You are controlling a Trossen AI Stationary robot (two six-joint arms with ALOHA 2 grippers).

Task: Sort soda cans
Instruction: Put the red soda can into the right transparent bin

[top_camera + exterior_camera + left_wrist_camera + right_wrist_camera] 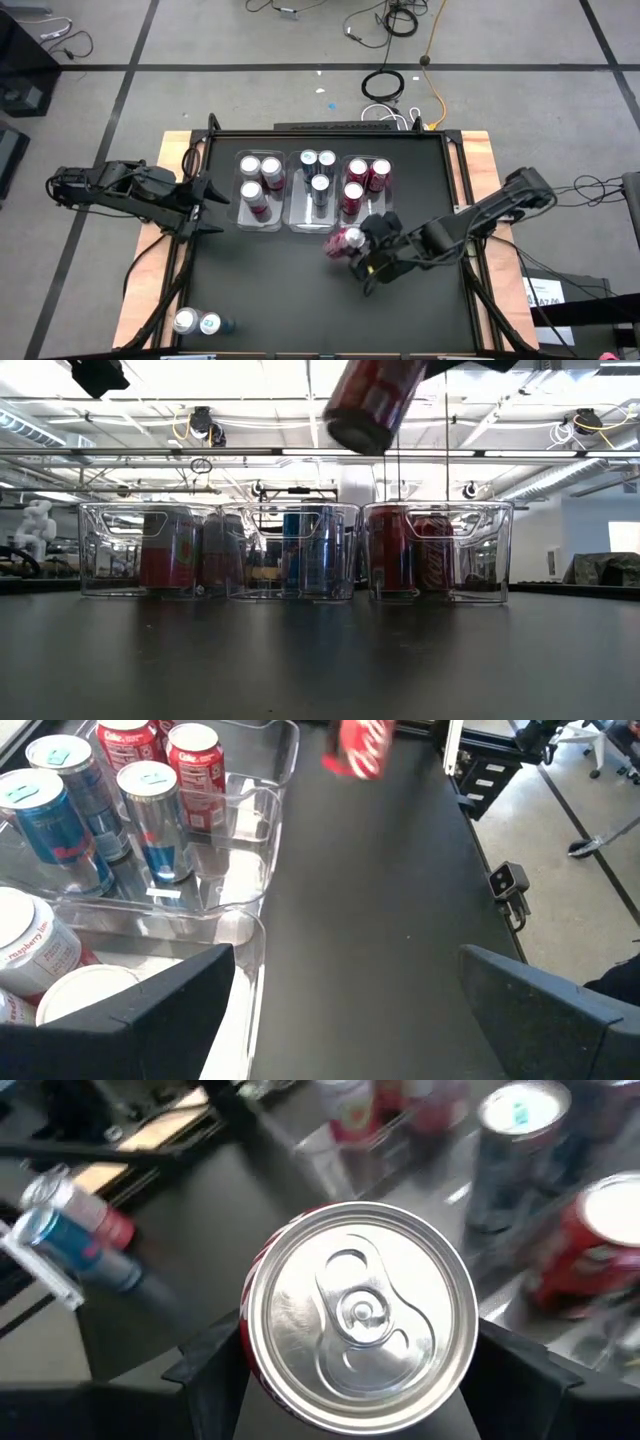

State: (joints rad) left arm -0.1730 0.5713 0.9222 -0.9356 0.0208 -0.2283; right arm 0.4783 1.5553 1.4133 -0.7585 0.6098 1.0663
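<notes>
My right gripper [358, 250] is shut on a red soda can [342, 240], held in the air just on the near side of the right clear bin [388, 200]. In the low view the can [368, 402] hangs tilted high above the table. Three clear bins stand in a row at the far middle. The left bin holds three pinkish-red cans [258, 180], the middle one three silver-blue cans [318, 170], and the right one three red cans [365, 180]. My left gripper [212, 207] waits open beside the left bin, holding nothing [350, 1010]. My right gripper pinches the red can's side wall just below its silver top [258, 1370], one finger [210, 1375] on each of two opposite sides. The silver top faces back toward the wrist. The can is lifted clear of the table and tilted, its bottom end lowest [350, 438].
Two more cans [197, 323] sit at the table's near left corner; the silver-blue one [80, 1245] also shows in the right wrist view. The black tabletop [300, 300] lies bare between the bins and the near edge. Cables lie on the floor beyond the far edge.
</notes>
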